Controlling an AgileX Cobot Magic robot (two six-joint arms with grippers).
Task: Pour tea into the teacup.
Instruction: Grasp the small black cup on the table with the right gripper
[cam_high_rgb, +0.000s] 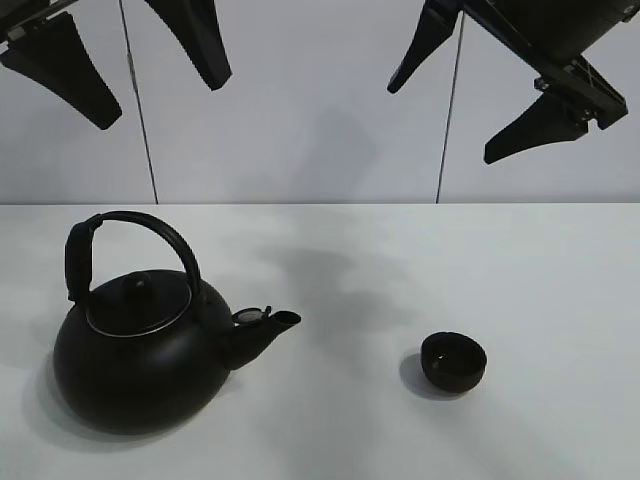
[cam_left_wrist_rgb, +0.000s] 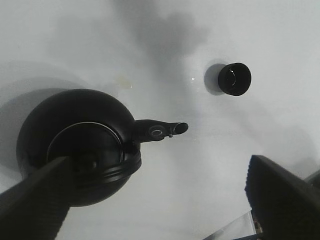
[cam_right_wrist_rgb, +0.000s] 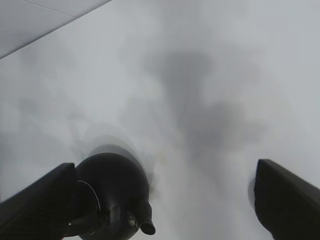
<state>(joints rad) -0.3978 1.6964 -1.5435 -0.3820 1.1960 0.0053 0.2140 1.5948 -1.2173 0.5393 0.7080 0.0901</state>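
White surface (cam_high_rgb: 520, 270) with the big black kettle (cam_high_rgb: 130, 365) on the left, spout aimed right. Left tool (cam_high_rgb: 160, 105) and right tool (cam_high_rgb: 441, 125) both hang high above, spread wide, gripping nothing. Little teacup (cam_high_rgb: 454, 360) sits upright to the right of the spout, well apart from it.

Both claws are plain matte black all over: the left claw (cam_high_rgb: 161, 106) and the right claw (cam_high_rgb: 442, 123) each have two long flat fingers (cam_high_rgb: 60, 72) that start wide and taper to a blunt, angled tip, kinda like shark fins. Up close in the left wrist view, you can see both fingers as smooth, dark blurs (cam_left_wrist_rgb: 35, 205). The right one is mounted on a boxy black rail (cam_high_rgb: 595, 95) with thin pale edges.
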